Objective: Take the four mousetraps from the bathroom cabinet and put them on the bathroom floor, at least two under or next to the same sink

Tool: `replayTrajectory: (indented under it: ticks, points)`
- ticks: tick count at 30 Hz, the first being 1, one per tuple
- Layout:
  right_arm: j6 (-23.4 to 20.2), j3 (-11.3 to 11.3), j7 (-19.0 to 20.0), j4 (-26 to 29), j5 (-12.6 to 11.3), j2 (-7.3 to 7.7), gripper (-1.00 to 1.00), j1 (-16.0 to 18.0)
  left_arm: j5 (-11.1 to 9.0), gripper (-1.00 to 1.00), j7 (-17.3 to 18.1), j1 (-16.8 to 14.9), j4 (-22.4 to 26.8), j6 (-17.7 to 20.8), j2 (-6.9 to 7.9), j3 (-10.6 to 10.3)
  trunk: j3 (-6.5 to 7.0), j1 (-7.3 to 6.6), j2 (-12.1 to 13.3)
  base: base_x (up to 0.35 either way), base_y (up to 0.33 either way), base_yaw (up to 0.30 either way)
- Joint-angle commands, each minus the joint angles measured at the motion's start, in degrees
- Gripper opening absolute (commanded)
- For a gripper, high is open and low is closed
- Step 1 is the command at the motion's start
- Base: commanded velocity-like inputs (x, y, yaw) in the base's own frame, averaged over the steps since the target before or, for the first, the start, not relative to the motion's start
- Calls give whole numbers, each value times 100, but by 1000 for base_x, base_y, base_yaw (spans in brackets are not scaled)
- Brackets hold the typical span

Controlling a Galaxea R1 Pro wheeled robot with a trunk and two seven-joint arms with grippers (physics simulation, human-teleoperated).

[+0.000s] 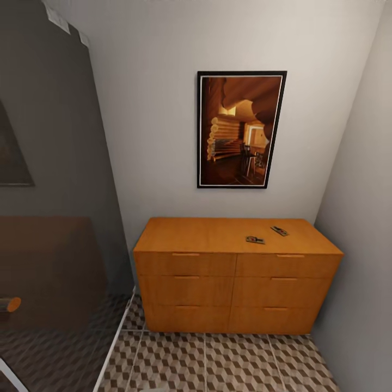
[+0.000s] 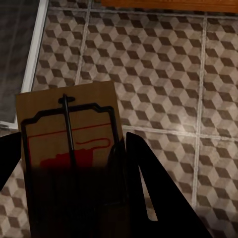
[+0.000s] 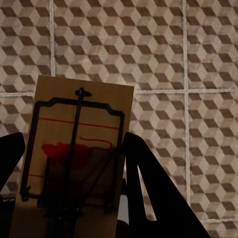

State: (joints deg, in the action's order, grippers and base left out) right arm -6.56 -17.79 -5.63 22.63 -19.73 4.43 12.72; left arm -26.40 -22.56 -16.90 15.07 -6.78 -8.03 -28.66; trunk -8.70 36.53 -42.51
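Left claw [image 2: 74, 188] and right claw [image 3: 74, 193] each pinch a mousetrap [image 2: 69, 144] [image 3: 77, 144] above bathroom floor [image 2: 163, 74]; two more [image 1: 255, 239] [image 1: 279, 231] wait on cabinet [image 1: 234, 283]; next, likely carrying toward sink.

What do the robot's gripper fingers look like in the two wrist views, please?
In both wrist views the fingers are plain matte black, flat-sided wedges that taper to a point, without visible cables, markings or pads. The left gripper's fingers and the right gripper's fingers look identical.
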Motion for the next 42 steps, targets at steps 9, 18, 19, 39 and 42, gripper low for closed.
replayTrajectory:
  ticks: [9, 18, 19, 39, 42]
  points:
    - [-21, -49, -50, -7, -67, -6, -100, 2, -34, -100, -26, -3, -32, -94, 26, -46, 153, -197, 355, 0, 0, 0]
    - [-21, -49, -51, -20, -72, -35, -100, 2, -12, -100, 161, 126, -39, -160, 29, -59, 315, -395, 716, 0, 0, 0]
    - [-19, -49, -52, -31, -72, -36, -100, 2, -11, -100, 167, 133, -39, -161, 29, -59, 333, -417, 756, 0, 0, 0]
    - [172, -36, -52, -371, -59, -71, -100, 2, 88, -100, 334, 260, -39, -426, 32, -68, 440, -548, 997, -16, 0, 0]
    - [172, -38, -52, -375, -61, -73, -100, 2, 247, -100, 338, 274, -39, -443, 30, -69, 440, -548, 997, -239, 0, 77]
